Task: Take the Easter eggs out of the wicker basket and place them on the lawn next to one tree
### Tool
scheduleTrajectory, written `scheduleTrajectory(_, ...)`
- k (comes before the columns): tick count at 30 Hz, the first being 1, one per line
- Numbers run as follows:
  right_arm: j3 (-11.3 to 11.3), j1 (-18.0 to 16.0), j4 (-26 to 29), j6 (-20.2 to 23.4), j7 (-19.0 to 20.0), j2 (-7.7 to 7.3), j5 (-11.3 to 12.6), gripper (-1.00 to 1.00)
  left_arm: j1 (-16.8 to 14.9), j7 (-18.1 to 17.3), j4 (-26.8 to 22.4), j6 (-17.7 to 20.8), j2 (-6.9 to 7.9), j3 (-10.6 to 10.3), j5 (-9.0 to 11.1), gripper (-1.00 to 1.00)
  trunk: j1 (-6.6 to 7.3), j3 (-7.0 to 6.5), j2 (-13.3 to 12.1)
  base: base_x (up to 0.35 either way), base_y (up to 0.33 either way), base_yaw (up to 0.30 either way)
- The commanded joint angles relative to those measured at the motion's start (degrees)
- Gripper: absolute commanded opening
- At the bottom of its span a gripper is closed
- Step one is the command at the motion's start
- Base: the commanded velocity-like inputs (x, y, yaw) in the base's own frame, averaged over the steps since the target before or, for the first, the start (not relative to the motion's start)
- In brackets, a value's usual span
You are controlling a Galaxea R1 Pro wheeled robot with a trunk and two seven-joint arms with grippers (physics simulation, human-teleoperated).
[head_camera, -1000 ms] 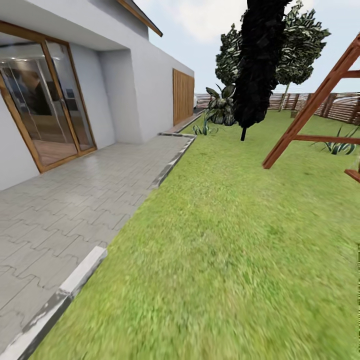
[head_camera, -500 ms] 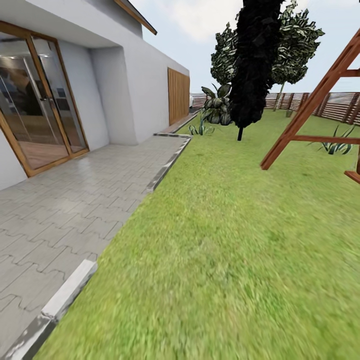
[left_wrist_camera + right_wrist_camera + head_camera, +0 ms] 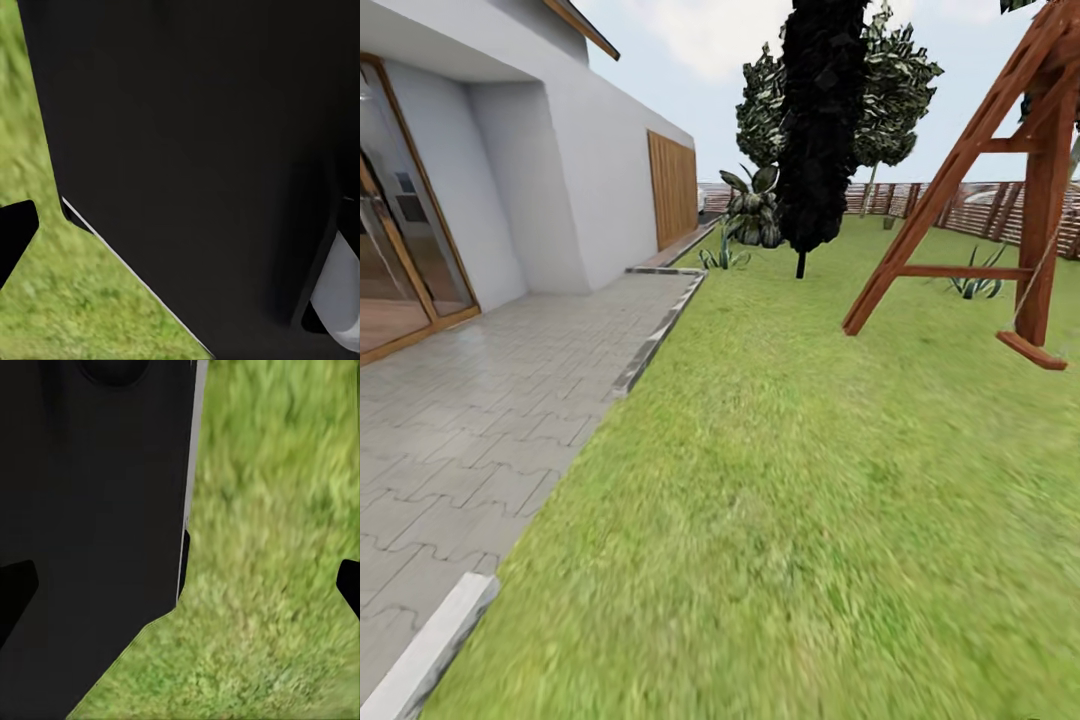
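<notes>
No eggs or wicker basket on the lawn (image 3: 780,480) ahead, view has swung right since a second ago, bringing swing frame (image 3: 970,190) in and pushing house (image 3: 560,150) left, so robot's still searching; tool states can't tell

My left tool (image 3: 15,238) shows in my left wrist view as one dark fingertip at the picture's edge, close beside a broad black part of my own body (image 3: 195,150). My right tool (image 3: 180,585) shows a dark fingertip at each edge of my right wrist view, set well apart, nothing between them, with a black body panel (image 3: 90,525) alongside.
</notes>
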State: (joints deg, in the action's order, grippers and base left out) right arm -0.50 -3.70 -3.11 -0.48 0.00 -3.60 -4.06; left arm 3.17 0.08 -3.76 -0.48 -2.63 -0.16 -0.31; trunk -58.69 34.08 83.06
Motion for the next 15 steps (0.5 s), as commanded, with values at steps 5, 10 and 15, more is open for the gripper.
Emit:
scheduleTrajectory(5,-0.03,-0.08,-0.14,-0.05,0.0,-0.01,-0.43,1.0,0.07,0.01,-0.11,-0.05,0.0,-0.01,-0.03,1.0,-0.03,0.06,0.02,0.332,0.0,-0.295)
scheduleTrajectory(10,-0.03,-0.08,-0.14,-0.04,0.0,-0.01,-0.43,1.0,0.04,0.01,-0.11,-0.06,0.0,-0.01,-0.04,1.0,-0.03,0.07,0.02,0.332,0.0,-0.293)
scheduleTrajectory(15,-0.03,-0.08,-0.1,0.01,-0.14,0.01,-0.43,1.0,0.04,0.01,-0.11,-0.05,0.0,-0.01,-0.04,1.0,-0.03,0.07,0.02,0.332,0.0,-0.107)
